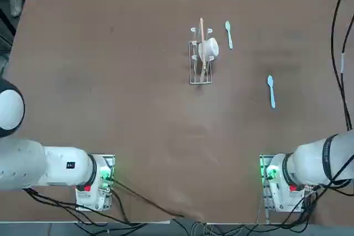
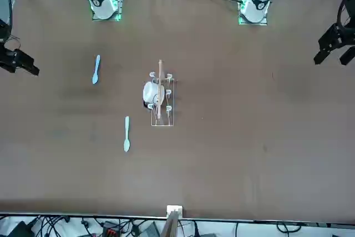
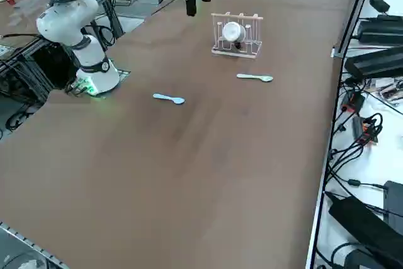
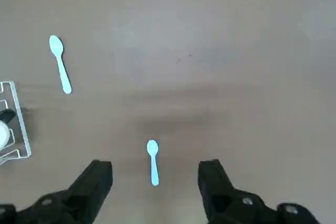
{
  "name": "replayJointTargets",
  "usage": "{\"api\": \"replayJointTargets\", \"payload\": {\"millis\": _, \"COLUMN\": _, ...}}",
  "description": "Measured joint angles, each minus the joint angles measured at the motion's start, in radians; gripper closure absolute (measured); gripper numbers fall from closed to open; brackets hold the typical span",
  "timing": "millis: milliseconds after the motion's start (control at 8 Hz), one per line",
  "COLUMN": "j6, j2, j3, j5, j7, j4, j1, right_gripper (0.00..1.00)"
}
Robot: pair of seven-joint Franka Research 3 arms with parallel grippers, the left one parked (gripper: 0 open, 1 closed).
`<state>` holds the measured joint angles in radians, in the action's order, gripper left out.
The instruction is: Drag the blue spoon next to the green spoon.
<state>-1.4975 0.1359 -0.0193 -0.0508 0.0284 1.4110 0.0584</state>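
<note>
Right gripper [image 4: 155,182] raised over the table, its 2 fingers spread apart and empty, blue spoon [image 4: 153,161] flat between them below, green spoon [image 4: 60,63] well apart, beside a wire rack [image 1: 201,59].

no legible text, labels, numbers

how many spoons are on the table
2. The green spoon lies beside the wire rack. The blue spoon lies alone nearer the right arm, below its open right pincer. None seem hidden.
</note>
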Motion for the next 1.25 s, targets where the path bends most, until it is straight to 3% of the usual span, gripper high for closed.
{"api": "replayJointTargets", "payload": {"millis": 500, "j6": 0.000, "j2": -0.028, "j3": -0.002, "j5": 0.000, "j7": 0.000, "j4": 0.063, "j1": 0.000, "right_gripper": 0.00}}
{"api": "replayJointTargets", "payload": {"millis": 750, "j6": -0.036, "j2": -0.026, "j3": -0.011, "j5": 0.000, "j7": 0.002, "j4": 0.169, "j1": -0.002, "right_gripper": 0.00}}
{"api": "replayJointTargets", "payload": {"millis": 1000, "j6": -0.189, "j2": -0.026, "j3": -0.013, "j5": 0.001, "j7": 0.002, "j4": 0.348, "j1": -0.011, "right_gripper": 0.00}}
{"api": "replayJointTargets", "payload": {"millis": 1250, "j6": -0.488, "j2": -0.059, "j3": -0.015, "j5": 0.002, "j7": 0.006, "j4": 0.613, "j1": -0.021, "right_gripper": 0.00}}
